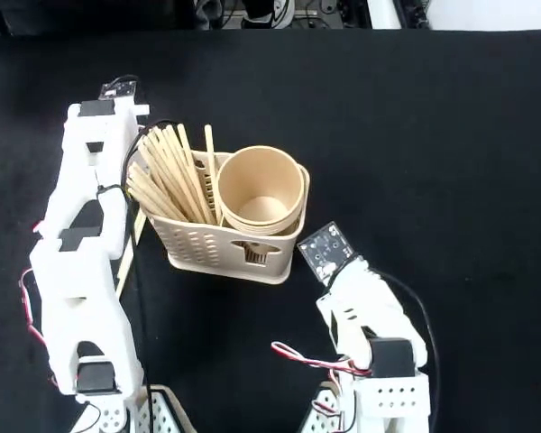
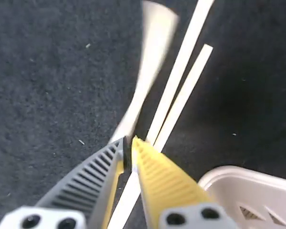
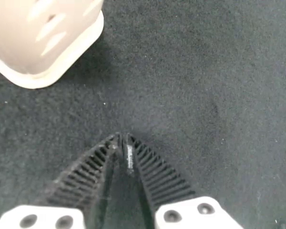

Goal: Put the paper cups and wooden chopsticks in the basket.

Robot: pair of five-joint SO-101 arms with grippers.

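A beige slotted basket (image 1: 218,249) stands left of centre and holds several wooden chopsticks (image 1: 167,176) and stacked paper cups (image 1: 260,185). My left gripper (image 2: 128,142) hovers low over the black cloth beside a corner of the basket (image 2: 248,183). Its grey and yellow fingers are nearly shut at the end of a blurred pale chopstick (image 2: 150,62). Two more chopsticks (image 2: 181,95) lie on the cloth right under it, and one of these chopsticks (image 1: 126,262) shows beside the left arm. My right gripper (image 3: 121,138) is shut with nothing in it, just off another corner of the basket (image 3: 43,47).
The left arm (image 1: 81,253) stretches along the basket's left side, and the right arm (image 1: 370,316) sits folded at the front right. Black cloth covers the table, with open room to the right and behind the basket.
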